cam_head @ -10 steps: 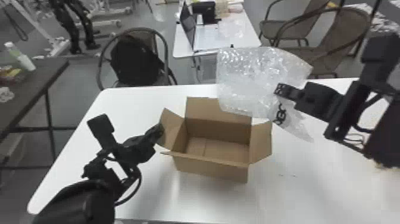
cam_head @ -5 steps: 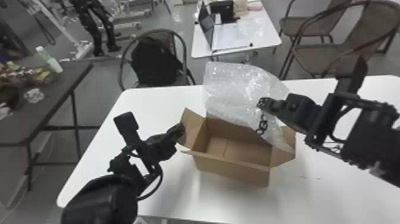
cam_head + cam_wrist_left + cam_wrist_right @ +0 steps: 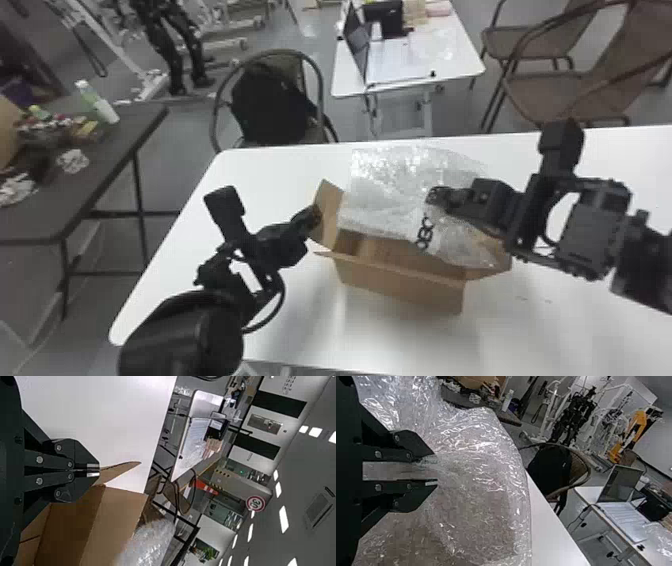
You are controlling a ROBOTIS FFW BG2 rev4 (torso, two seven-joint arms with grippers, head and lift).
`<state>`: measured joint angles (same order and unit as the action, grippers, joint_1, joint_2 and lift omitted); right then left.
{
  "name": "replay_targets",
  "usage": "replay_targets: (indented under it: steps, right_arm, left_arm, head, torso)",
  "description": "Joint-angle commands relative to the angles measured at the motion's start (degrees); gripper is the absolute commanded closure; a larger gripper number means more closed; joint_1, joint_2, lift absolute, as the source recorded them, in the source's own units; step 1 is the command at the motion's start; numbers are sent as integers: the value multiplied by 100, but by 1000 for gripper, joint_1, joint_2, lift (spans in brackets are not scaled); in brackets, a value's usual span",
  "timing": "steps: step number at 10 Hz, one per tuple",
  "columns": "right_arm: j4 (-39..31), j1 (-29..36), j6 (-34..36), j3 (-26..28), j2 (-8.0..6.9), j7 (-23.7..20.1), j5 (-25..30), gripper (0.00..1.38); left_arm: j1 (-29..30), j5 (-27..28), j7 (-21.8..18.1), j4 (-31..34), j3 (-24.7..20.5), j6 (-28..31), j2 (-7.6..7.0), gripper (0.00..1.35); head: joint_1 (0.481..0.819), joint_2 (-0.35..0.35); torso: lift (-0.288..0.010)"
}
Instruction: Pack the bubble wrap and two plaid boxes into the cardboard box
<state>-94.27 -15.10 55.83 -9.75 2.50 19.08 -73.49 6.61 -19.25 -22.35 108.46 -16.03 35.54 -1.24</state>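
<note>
Head view: wrap (image 3: pixel 385 200) (in end effector (image 3: pixel 439 197))

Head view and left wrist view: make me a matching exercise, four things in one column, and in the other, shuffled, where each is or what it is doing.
Things
1. Left gripper
2. Bubble wrap
3. Cardboard box
4. Laptop

Places and states
A. Open-topped on the near white table
B. On the far white table, beyond the near one
C. Closed on a side flap
D. Held by the right gripper, partly over the box opening

Right pairs: 1-C, 2-D, 3-A, 4-B
</note>
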Motion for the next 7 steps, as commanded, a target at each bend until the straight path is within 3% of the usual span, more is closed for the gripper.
replay_targets:
  steps: [1,2,4,6,7]
  right_arm:
    - [594,-204,51,-44,-65,-475,309,670]
    - [866,-301,51,-79,-65,-1011,529,490]
    - [357,-283,86,44,23,-1407,880,197]
    - [-443,-213,262,351,436,-1969,1302,105]
    - [-1014,-20,245,589,638,-2339,1847,105]
  left_arm:
    - [7,0,3,0,-5,-4,1,1222]
    - [7,0,3,0,3,-4,1,1222]
    - [42,-26,3,0,-32,-39,27,1222]
    - [78,-79,3,0,-58,-83,36,1222]
    - [86,-88,3,0,-67,-109,53,1222]
  head:
    - [695,301]
    - [695,311]
    - [695,317]
    - [695,301]
    - [695,281]
  torso:
    - [-108]
    - [-108]
    - [-108]
    - [-108]
    - [-108]
